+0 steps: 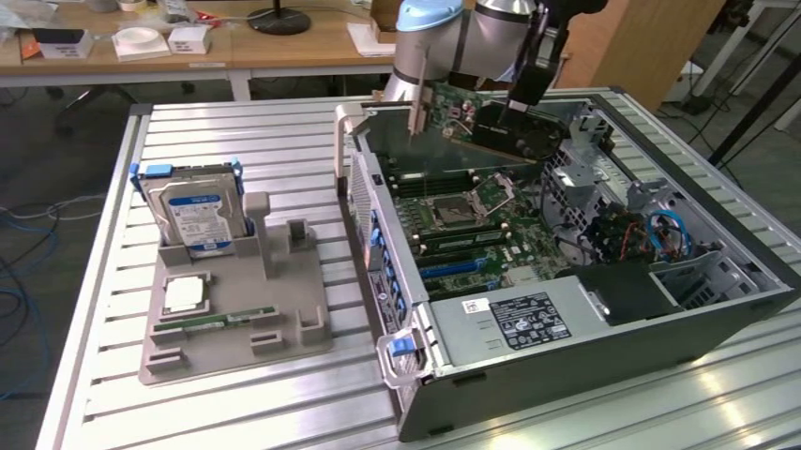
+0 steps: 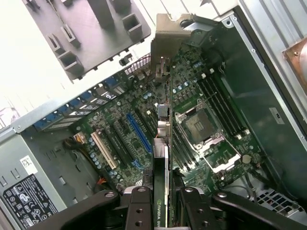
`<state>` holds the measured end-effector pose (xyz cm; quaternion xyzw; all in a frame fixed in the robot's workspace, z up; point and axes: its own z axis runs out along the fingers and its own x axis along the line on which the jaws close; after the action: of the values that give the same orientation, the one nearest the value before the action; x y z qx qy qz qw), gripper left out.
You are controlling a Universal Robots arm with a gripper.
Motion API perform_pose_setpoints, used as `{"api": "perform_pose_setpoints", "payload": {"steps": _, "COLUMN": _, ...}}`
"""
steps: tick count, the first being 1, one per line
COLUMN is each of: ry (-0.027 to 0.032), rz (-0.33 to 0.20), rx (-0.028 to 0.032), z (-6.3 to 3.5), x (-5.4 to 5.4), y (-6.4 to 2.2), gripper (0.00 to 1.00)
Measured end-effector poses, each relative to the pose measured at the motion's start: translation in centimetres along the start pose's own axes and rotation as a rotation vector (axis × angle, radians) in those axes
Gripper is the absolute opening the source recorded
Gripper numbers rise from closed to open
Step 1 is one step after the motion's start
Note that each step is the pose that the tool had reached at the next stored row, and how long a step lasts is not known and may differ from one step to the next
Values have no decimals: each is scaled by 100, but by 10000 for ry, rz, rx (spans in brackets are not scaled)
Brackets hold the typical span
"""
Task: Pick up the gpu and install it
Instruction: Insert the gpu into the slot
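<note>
Green gpu point(image 1: 501, 131) point(image 2: 163, 163): is hanging tilted at one o'clock in the exterior view, above the open case, its black cooler block facing the camera. It is appearing clear of the slots.
Silver bracket point(image 1: 415, 103) point(image 2: 170, 31): is closing the card's end at nine o'clock from the cooler, near the case's rear wall.
Gripper point(image 1: 511, 114) point(image 2: 165, 211): is pinching the gpu by its upper edge. In the wrist view the card is showing edge-on between the two dark fingers point(image 2: 139, 208).
Arm point(image 1: 432, 37): is reaching down from twelve o'clock in the exterior view.
Case point(image 1: 601, 366): is lying on its side on the table, open face up, occupying the exterior view from three to six o'clock.
Motherboard point(image 1: 470, 220) point(image 2: 120, 129): is lying flat inside the case, directly under the card.
Processor socket point(image 1: 453, 211) point(image 2: 201, 127): is sitting near the motherboard's middle.
Blue slot point(image 1: 457, 267) point(image 2: 139, 132): is running across the board at six o'clock from the socket in the exterior view.
Power supply point(image 1: 526, 319) point(image 2: 24, 196): is filling the case's corner at seven o'clock.
Grey holder point(image 1: 238, 328) point(image 2: 91, 28): is resting at nine o'clock from the case, just beside it.
Hard drive point(image 1: 194, 217): is standing upright in the holder's twelve o'clock end.
Table point(image 1: 213, 131): is carrying case and holder on its slatted metal top.
</note>
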<state>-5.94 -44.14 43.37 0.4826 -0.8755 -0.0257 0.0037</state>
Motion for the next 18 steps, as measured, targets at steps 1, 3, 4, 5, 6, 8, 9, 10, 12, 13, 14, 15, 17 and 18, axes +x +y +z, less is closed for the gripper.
{"api": "perform_pose_setpoints", "payload": {"steps": 1, "ry": 4, "rz": -75, "rx": -2, "z": 0, "x": -2, "y": -3, "gripper": 26}}
{"api": "perform_pose_setpoints", "payload": {"steps": 3, "ry": 11, "rz": -231, "rx": -4, "z": 0, "x": -6, "y": -9, "gripper": 26}}
{"api": "perform_pose_setpoints", "payload": {"steps": 4, "ry": 15, "rz": -314, "rx": -6, "z": 0, "x": -8, "y": -13, "gripper": 26}}
{"api": "perform_pose_setpoints", "payload": {"steps": 5, "ry": 19, "rz": -394, "rx": -7, "z": -1, "x": -11, "y": -17, "gripper": 26}}
{"api": "perform_pose_setpoints", "payload": {"steps": 6, "ry": 23, "rz": -475, "rx": -9, "z": -1, "x": -13, "y": -20, "gripper": 26}}
{"api": "perform_pose_setpoints", "payload": {"steps": 8, "ry": 31, "rz": -637, "rx": -12, "z": -1, "x": -17, "y": -27, "gripper": 26}}
{"api": "perform_pose_setpoints", "payload": {"steps": 9, "ry": 35, "rz": -719, "rx": -13, "z": -1, "x": -20, "y": -31, "gripper": 26}}
{"api": "perform_pose_setpoints", "payload": {"steps": 10, "ry": 39, "rz": -798, "rx": -14, "z": -1, "x": -22, "y": -35, "gripper": 26}}
{"api": "perform_pose_setpoints", "payload": {"steps": 12, "ry": 46, "rz": -961, "rx": -17, "z": -1, "x": -27, "y": -44, "gripper": 26}}
{"api": "perform_pose_setpoints", "payload": {"steps": 13, "ry": 51, "rz": -1040, "rx": -19, "z": -2, "x": -30, "y": -47, "gripper": 26}}
{"api": "perform_pose_setpoints", "payload": {"steps": 14, "ry": 54, "rz": -1119, "rx": -21, "z": -2, "x": -33, "y": -51, "gripper": 26}}
{"api": "perform_pose_setpoints", "payload": {"steps": 15, "ry": 58, "rz": -1199, "rx": -22, "z": -2, "x": -35, "y": -55, "gripper": 26}}
{"api": "perform_pose_setpoints", "payload": {"steps": 17, "ry": 66, "rz": -1359, "rx": -25, "z": -2, "x": -40, "y": -63, "gripper": 26}}
{"api": "perform_pose_setpoints", "payload": {"steps": 18, "ry": 71, "rz": -1447, "rx": -26, "z": -3, "x": -43, "y": -67, "gripper": 26}}
